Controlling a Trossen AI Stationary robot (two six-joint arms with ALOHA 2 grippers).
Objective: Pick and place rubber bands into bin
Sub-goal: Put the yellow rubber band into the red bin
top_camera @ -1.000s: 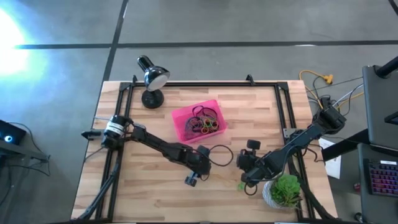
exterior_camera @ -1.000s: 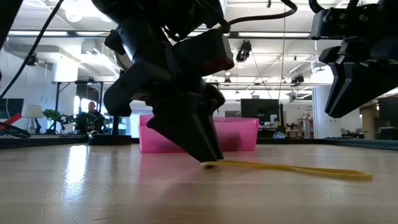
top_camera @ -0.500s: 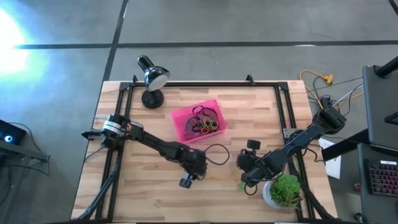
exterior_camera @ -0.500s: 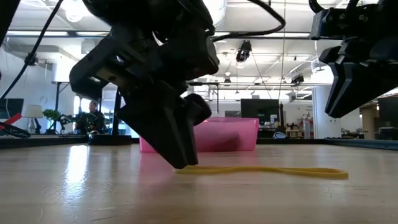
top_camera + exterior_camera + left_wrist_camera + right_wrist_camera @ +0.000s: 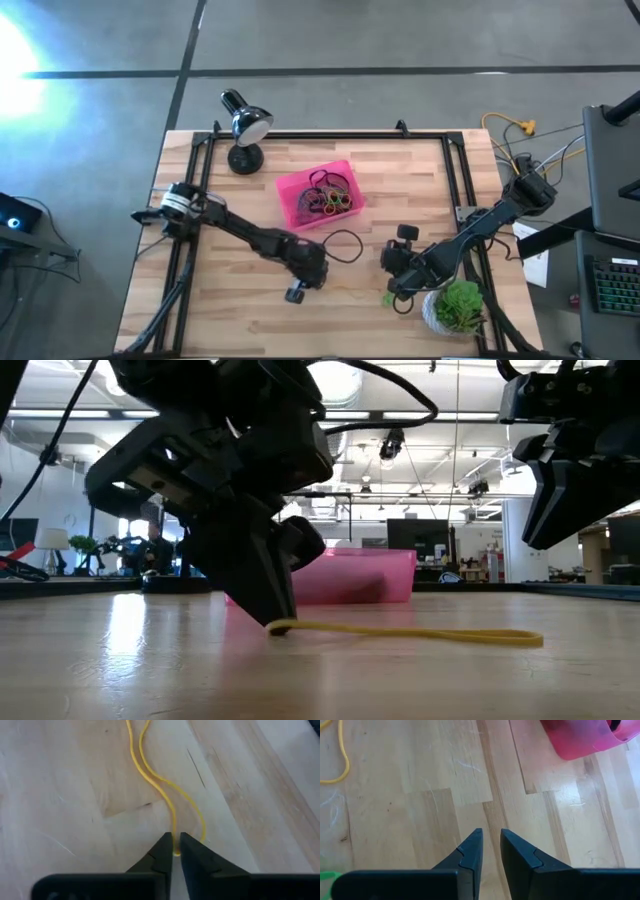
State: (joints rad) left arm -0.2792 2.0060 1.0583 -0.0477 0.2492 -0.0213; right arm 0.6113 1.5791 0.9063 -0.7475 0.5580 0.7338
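Dragged leftward, yellow rubber band (image 5: 165, 790) sits pinched in left gripper (image 5: 175, 851).

You have one wooden plank table (image 5: 250, 290) with a black frame. On it: black desk lamp (image 5: 243, 135) at the far left corner; pink bin (image 5: 290, 200) mid-table; yellow rubber band (image 5: 420, 632) flat on the planks before the bin; green rubber band (image 5: 387, 297) beside the white plant pot (image 5: 432, 316), near right.

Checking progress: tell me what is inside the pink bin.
The pink bin holds a tangle of rubber bands, black, red, yellow and orange. Their count and any bands beneath the heap are hidden.
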